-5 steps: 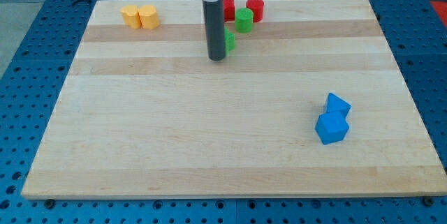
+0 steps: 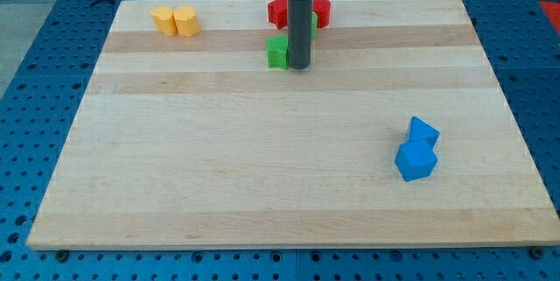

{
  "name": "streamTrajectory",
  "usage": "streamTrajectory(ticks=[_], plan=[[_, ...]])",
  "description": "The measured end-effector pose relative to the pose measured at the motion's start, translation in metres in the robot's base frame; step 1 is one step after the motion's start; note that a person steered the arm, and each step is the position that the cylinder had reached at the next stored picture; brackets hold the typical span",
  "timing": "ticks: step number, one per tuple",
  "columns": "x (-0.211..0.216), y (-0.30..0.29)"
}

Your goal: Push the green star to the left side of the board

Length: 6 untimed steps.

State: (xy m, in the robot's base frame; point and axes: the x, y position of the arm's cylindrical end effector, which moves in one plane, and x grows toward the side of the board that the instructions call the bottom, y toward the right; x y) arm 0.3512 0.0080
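Rod's tip (image 2: 299, 66) just right of green star (image 2: 277, 52), touching it, no fingers.

The wooden board (image 2: 262, 167) is lying on a blue table with holes (image 2: 35, 97). Two yellow blocks (image 2: 174, 20) are sitting side by side near the board's top left corner. Two red blocks (image 2: 320, 10) are sitting at its top edge, maybe with another green block beside them. Two blue blocks (image 2: 417, 150) are touching near its right side.
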Motion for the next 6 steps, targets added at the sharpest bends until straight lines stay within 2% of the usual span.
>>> streamTrajectory(ticks=[6], plan=[[0.001,-0.05]])
